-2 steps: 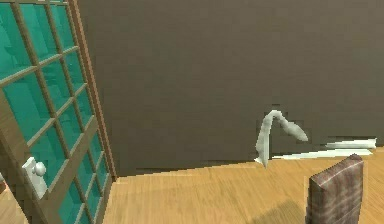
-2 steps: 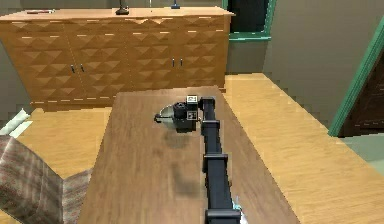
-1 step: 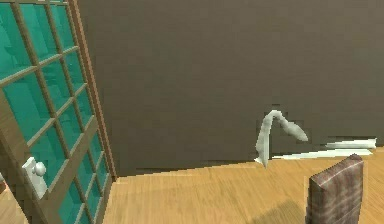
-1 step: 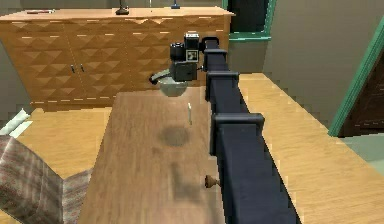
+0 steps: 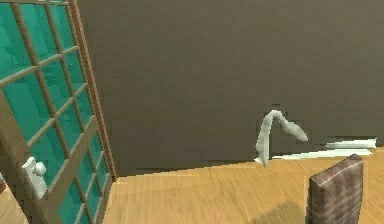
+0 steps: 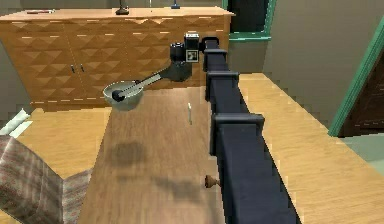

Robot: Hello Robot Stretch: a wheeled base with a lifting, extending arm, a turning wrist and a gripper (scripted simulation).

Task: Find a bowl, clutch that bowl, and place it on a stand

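Observation:
A grey bowl (image 6: 122, 95) hangs at the far end of my gripper (image 6: 138, 87), clear of the wooden tabletop (image 6: 150, 165); its shadow lies on the wood below. So the gripper holds the bowl. The dark arm (image 6: 235, 130) rises from the arm side view's bottom edge along the table's right side. Behind the bowl a long wooden sideboard (image 6: 90, 50) with carved fronts stands against the wall.
A plaid-backed chair (image 6: 30, 185) (image 5: 335, 190) stands at the table's near left corner. A thin white stick (image 6: 190, 110) and a small brown thing (image 6: 209, 182) lie on the table. In the forward view, a teal-paned door (image 5: 50, 110) stands left of a dark wall.

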